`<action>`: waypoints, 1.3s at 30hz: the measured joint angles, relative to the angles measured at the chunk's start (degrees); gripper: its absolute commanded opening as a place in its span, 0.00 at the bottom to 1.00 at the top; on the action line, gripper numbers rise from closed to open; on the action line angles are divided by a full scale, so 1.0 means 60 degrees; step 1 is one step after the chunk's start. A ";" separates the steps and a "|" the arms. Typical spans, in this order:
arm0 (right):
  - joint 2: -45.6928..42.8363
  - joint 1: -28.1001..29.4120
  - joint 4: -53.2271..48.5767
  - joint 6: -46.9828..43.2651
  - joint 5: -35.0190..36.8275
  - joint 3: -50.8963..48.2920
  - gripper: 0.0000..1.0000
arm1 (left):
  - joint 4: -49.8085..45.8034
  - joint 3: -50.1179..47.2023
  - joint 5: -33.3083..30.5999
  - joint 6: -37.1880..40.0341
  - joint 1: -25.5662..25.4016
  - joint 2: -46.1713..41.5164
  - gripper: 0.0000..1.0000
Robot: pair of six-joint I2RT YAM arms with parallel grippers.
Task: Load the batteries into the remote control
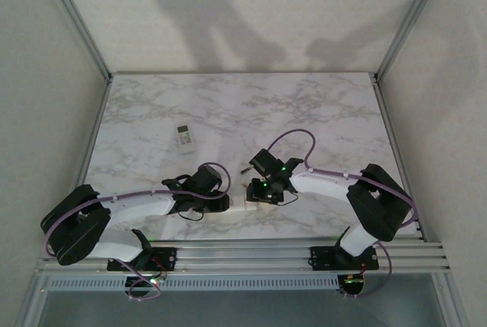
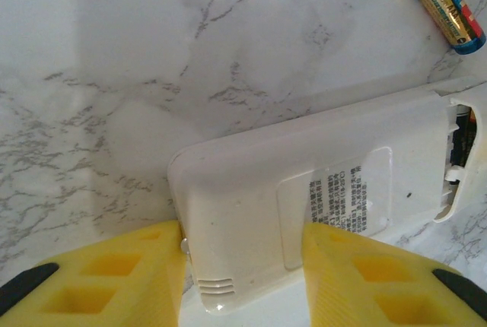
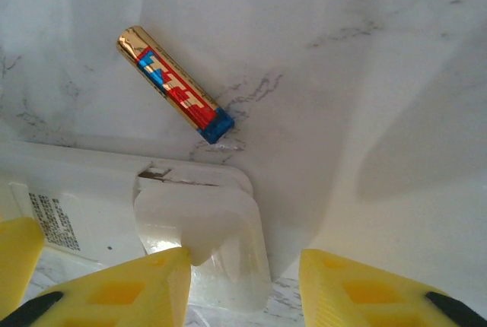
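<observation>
The white remote control (image 2: 259,190) lies back-up on the marble table near the front middle (image 1: 245,205). My left gripper (image 2: 242,232) has both yellow fingers pressed against one end of it. At the other end the battery compartment (image 2: 460,141) is open. A translucent white cover (image 3: 228,258) hangs off that end, between the fingers of my right gripper (image 3: 245,258). The right gripper's left finger (image 3: 152,281) touches the cover, and its right finger stands well apart. One gold, red and blue battery (image 3: 175,84) lies loose on the table just beyond the remote (image 2: 445,7).
A second, smaller white remote (image 1: 185,137) lies farther back on the left. Metal frame posts and grey walls close in the marble table (image 1: 319,106) on both sides. Both arms (image 1: 144,205) (image 1: 327,182) meet near the front middle.
</observation>
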 measured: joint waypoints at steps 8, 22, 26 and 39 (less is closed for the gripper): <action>0.0310 0.0040 -0.0364 -0.0076 -0.0033 0.0404 0.39 | 0.0000 0.0004 -0.0022 0.0036 -0.0018 0.0000 0.42; 0.1064 0.0160 -0.1086 0.0091 -0.0073 0.1235 0.32 | 0.0007 0.0004 -0.0022 0.0102 -0.0018 0.0000 0.41; 0.1457 0.0160 -0.1566 0.0168 -0.0178 0.1683 0.30 | 0.0007 0.0004 -0.0025 0.0102 -0.0018 0.0000 0.41; 0.2361 -0.0018 -0.2765 0.0634 -0.0579 0.2809 0.23 | 0.0011 -0.0007 -0.0066 0.0106 -0.0025 -0.0022 0.40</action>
